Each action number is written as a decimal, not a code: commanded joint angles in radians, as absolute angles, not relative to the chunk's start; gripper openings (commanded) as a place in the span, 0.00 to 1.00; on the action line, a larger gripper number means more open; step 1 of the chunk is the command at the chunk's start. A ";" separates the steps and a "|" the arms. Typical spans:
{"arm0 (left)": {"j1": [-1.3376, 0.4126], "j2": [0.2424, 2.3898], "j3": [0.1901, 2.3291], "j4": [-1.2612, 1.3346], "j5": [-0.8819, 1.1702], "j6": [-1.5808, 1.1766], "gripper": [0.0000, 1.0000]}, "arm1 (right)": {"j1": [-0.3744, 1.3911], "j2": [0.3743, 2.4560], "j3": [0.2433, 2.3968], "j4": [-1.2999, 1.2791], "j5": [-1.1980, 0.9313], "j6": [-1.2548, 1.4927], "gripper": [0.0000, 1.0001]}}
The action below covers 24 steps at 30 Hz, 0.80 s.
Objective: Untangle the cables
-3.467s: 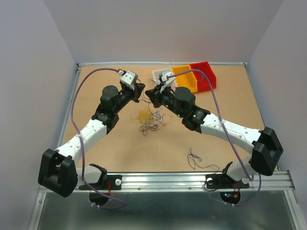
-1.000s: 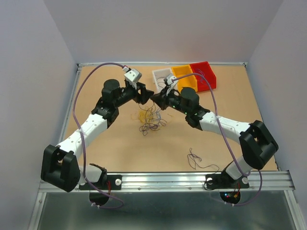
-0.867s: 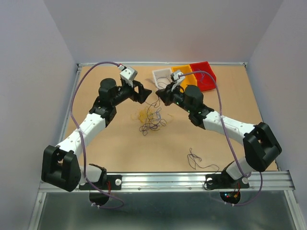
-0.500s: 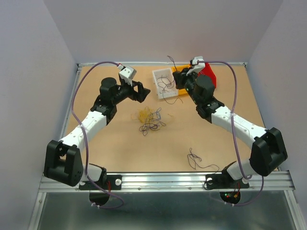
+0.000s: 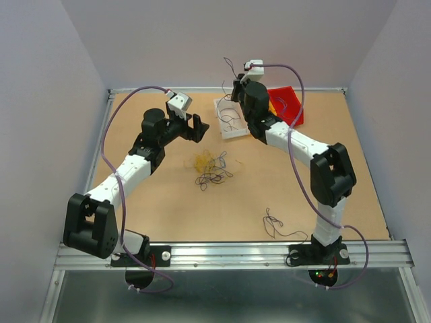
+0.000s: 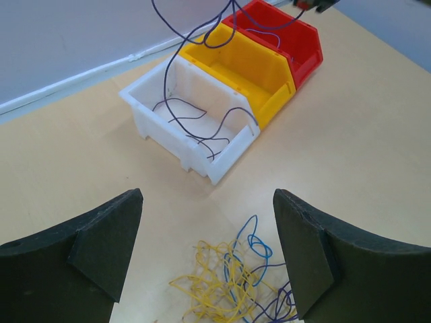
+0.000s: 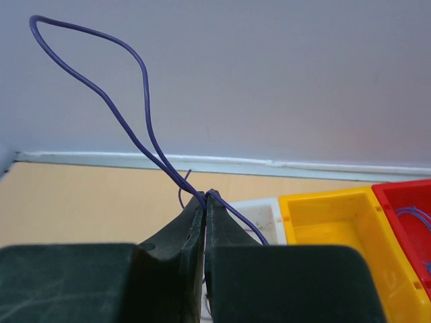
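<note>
A clump of thin cables (image 5: 209, 168), yellow, blue and dark purple, lies mid-table; in the left wrist view the clump (image 6: 232, 282) sits just below and between my open left fingers. My left gripper (image 5: 200, 128) (image 6: 207, 202) hovers wide open behind the clump and holds nothing. My right gripper (image 5: 236, 84) (image 7: 205, 196) is raised high over the white bin (image 5: 218, 108) and is shut on one purple cable (image 7: 128, 121). That cable loops up above the jaws, and its other end hangs down toward the bin (image 6: 168, 138), where the purple cable (image 6: 202, 30) dangles.
The white bin holds several dark wires. Beside it stand a yellow bin (image 6: 236, 64) (image 7: 330, 215) and a red bin (image 5: 286, 104) (image 6: 283, 33), which has thin wires inside. A loose dark cable (image 5: 276, 225) lies near the front right edge.
My right gripper carried the purple cable back over the white bin. My left gripper opened and sank slightly.
</note>
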State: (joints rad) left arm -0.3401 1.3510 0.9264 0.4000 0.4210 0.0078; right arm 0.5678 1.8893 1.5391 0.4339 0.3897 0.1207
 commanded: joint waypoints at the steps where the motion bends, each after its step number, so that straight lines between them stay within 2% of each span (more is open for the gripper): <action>1: -0.339 1.339 0.977 0.448 0.403 0.028 0.90 | 0.558 1.955 1.663 0.465 0.543 0.086 0.01; 14: -0.339 1.379 0.992 0.442 0.387 0.028 0.89 | 0.557 2.152 1.680 0.446 0.525 0.156 0.01; 20: -0.339 1.374 0.993 0.440 0.377 0.031 0.89 | 0.558 2.255 1.761 0.302 0.529 0.204 0.01; 24: -0.339 1.376 0.994 0.440 0.377 0.034 0.89 | 0.548 2.324 1.818 0.192 0.457 0.286 0.01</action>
